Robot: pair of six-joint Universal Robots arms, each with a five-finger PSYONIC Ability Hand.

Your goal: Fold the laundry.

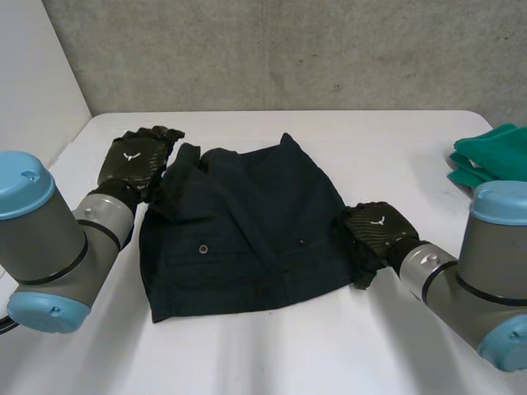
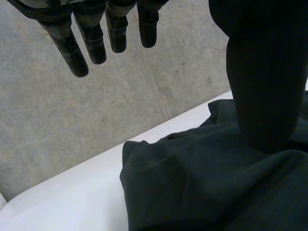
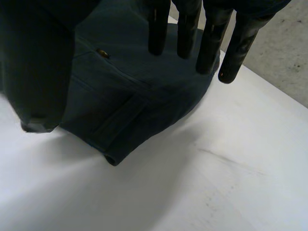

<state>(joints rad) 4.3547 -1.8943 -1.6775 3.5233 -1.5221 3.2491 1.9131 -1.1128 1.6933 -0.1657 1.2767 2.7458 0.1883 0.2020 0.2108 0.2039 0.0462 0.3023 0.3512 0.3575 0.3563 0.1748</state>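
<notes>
**HANDLING NOTE: DARK GARMENT**

My left hand (image 1: 136, 160) rested at the far left corner of the dark garment (image 1: 247, 230), fingers straight, gripping nothing. The garment lay spread on the bench (image 1: 395, 140). I judged it soft, light and limp, best held at corners or hem. My right hand (image 1: 375, 230) sat at its right edge, fingers likewise straight.

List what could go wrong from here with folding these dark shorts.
1. The left hand and right hand are both open, neither gripping the shorts; a lift might slip.
2. The cloth is bunched beside the left hand, so a fold could trap creases.
3. The green cloth lies near the right arm; a swing may knock it.
</notes>
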